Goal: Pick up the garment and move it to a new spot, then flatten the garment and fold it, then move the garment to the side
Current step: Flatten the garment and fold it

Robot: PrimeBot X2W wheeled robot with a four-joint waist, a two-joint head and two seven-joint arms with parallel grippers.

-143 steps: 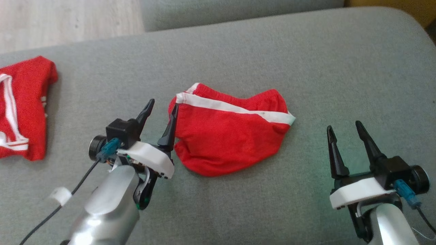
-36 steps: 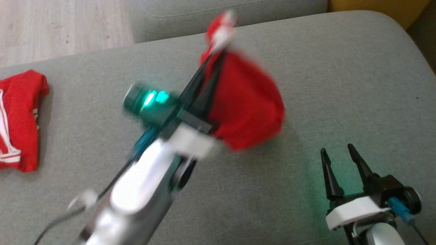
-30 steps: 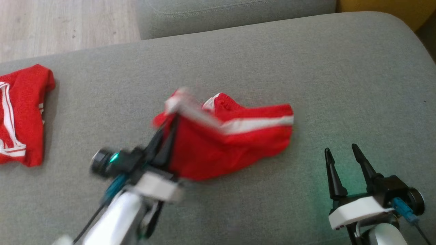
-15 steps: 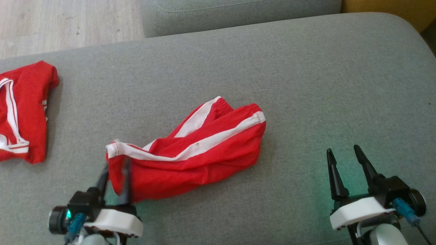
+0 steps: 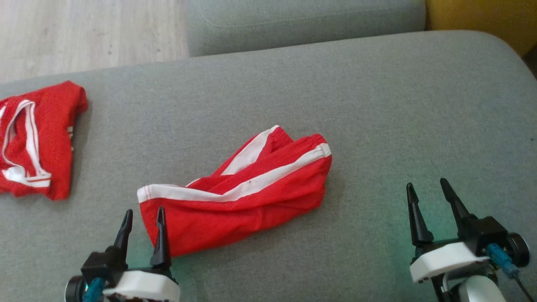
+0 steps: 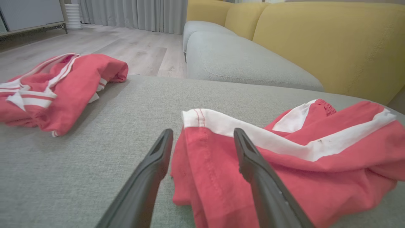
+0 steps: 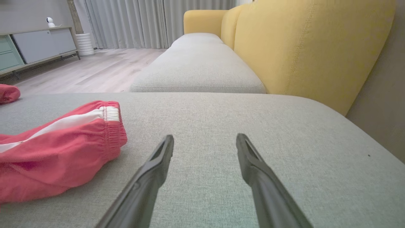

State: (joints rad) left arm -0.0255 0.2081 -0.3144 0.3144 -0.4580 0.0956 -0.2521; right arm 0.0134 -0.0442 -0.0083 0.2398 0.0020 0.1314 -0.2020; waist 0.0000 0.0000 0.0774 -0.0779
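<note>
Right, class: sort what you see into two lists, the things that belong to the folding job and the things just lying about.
In the job: middle red garment, crumpled on the grey cushion; left gripper, open at its near end; right gripper, open, apart from it.
Lying about: second red garment; far grey seat; yellow backrest; wooden floor.

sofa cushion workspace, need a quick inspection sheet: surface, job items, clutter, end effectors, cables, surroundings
surface: grey sofa cushion, plain fabric
job's things: red shorts with white side stripes, lying crumpled mid-cushion, not flattened or folded
clutter: second red garment with white trim, bunched at the cushion's left edge
end effectors: left end effector open at the shorts' near hem corner, not gripping; right end effector open over bare cushion, apart from the shorts
cables: blue plug with dark lead at the right wrist; another blue plug at the left wrist
surroundings: wooden floor, second grey cushion, yellow backrest, curtains
</note>
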